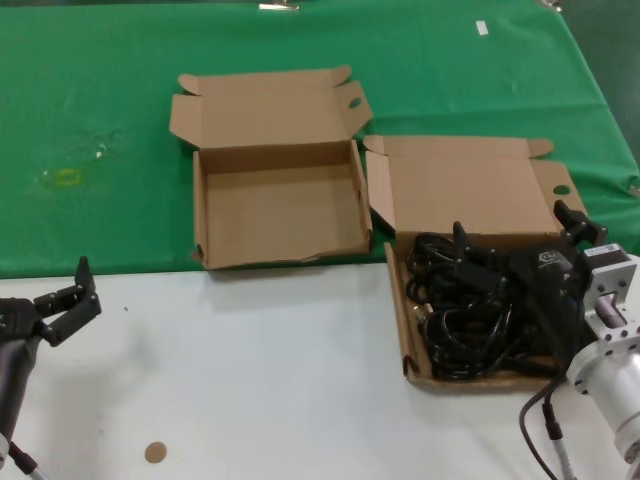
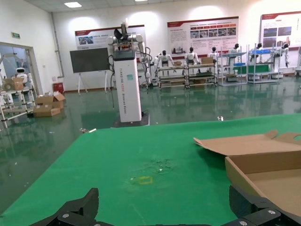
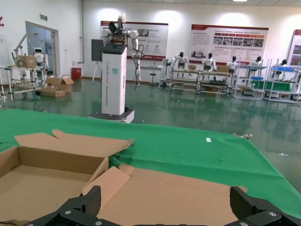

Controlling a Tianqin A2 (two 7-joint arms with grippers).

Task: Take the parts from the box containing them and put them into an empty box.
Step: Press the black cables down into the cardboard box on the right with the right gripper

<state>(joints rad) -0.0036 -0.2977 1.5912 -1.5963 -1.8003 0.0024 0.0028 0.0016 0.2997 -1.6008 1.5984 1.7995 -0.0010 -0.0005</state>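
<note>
Head view — right claw [image 1: 515,262] over cords [image 1: 465,325].

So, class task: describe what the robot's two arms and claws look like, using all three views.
The left claw is black, with angular, jointed fingers on a dark wrist. The right claw is also black and bears a small pale marking; behind it sits a silver metal cylindrical wrist with a black cable looping below. In both wrist views, black fingertips show.
</note>
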